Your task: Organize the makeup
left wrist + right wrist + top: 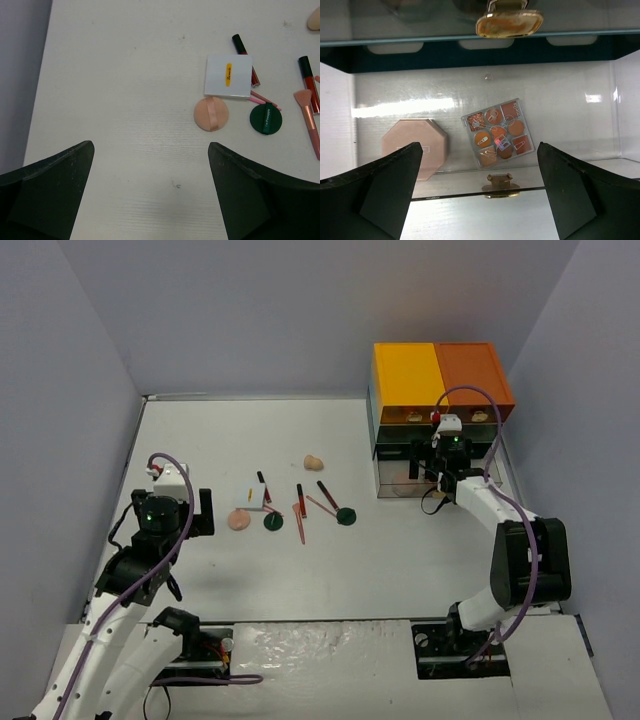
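Note:
The makeup lies mid-table: a white-lidded palette (253, 497), a peach compact (238, 520), two dark green discs (273, 522) (346, 516), dark red sticks (300, 495) and a beige sponge (313, 462). My left gripper (200, 512) is open and empty, left of them. In the left wrist view the palette (228, 76), compact (211, 113) and a disc (265, 118) lie ahead of the open left gripper (151, 147). My right gripper (432, 455) is open and empty over the drawer unit's open lower drawer (600, 120), which holds an octagonal pink compact (412, 147) and a clear eyeshadow palette (498, 132).
The drawer unit (440, 380) with a yellow and orange top stands at the back right. Gold handles show on the upper drawer (509, 22) and the lower one (500, 181). Grey walls close in the table on the left, back and right.

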